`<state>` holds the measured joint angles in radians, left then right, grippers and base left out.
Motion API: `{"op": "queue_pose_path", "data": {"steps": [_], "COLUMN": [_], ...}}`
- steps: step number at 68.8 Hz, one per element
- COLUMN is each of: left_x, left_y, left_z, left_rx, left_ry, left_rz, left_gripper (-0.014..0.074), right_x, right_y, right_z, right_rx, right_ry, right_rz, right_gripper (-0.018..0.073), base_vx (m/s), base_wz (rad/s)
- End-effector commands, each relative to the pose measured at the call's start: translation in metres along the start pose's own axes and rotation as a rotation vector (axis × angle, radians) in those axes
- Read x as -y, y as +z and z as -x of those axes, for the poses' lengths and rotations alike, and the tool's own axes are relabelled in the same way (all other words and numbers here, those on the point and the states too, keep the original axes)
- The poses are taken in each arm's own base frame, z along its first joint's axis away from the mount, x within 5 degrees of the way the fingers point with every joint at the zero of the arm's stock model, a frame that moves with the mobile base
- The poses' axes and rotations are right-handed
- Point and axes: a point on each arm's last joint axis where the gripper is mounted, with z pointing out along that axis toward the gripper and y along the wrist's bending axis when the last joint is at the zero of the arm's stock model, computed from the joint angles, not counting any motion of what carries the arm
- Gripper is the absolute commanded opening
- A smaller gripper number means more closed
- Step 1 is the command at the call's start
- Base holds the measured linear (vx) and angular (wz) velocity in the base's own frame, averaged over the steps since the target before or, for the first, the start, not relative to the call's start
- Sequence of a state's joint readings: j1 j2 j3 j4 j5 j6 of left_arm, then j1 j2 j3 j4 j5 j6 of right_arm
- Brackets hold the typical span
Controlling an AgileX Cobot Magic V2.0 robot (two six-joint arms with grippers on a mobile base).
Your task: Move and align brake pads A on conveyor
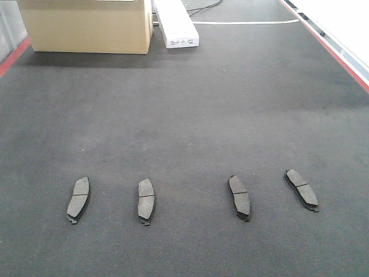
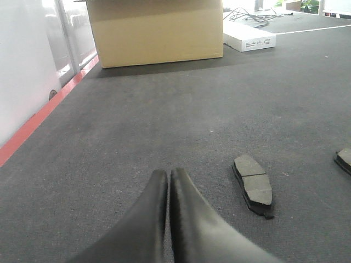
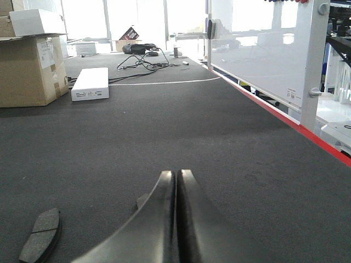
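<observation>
Four brake pads A lie in a loose row across the near part of the conveyor (image 1: pixel 190 115), well apart from one another and each flat on the dark felt-like belt with its cross groove up. In the front view the far-left pad (image 1: pixel 78 199) leans slightly to the right at its top, the second pad (image 1: pixel 146 201) stands nearly straight, the third pad (image 1: pixel 239 197) tilts to the left at its top, and the far-right pad (image 1: pixel 301 189) tilts further the same way. The left hand (image 2: pixel 168 176) is clenched, its two black fingers pressed together with nothing between them, hovering over bare belt with a pad just to its right. The right hand (image 3: pixel 176 175) is likewise clenched and empty, with one pad down to its left and another partly hidden behind its fingers. At the belt's far end sit a cardboard box (image 1: pixel 86 26) and a white carton (image 1: pixel 176 23).
</observation>
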<state>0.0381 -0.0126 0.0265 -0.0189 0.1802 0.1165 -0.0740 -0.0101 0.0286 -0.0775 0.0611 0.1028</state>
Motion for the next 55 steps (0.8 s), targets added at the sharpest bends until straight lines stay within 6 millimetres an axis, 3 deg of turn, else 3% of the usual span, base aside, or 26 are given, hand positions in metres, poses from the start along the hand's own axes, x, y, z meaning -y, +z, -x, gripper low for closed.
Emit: {"op": "queue_pose_path", "data": {"steps": [1,55], "left_x": [-0.0004,-0.0004], "left_y": [-0.0001,-0.0001], "left_z": [0.0017,0.0017], "left_rx": [0.069,0.069], "left_ry": [-0.005,-0.005], "left_rz": [0.011,0.011], "left_gripper": [-0.0006,-0.0006], "right_x": [-0.0004,-0.0004], "right_y": [-0.0007,-0.0007], "right_z": [0.0036,0.0035], "right_rx": [0.077,0.075], "right_ry": [-0.009,-0.009], "right_rz": [0.004,0.003], "right_gripper": [-0.0011,-0.0011], "base_vx": [0.00,0.00], "base_wz": [0.00,0.00]}}
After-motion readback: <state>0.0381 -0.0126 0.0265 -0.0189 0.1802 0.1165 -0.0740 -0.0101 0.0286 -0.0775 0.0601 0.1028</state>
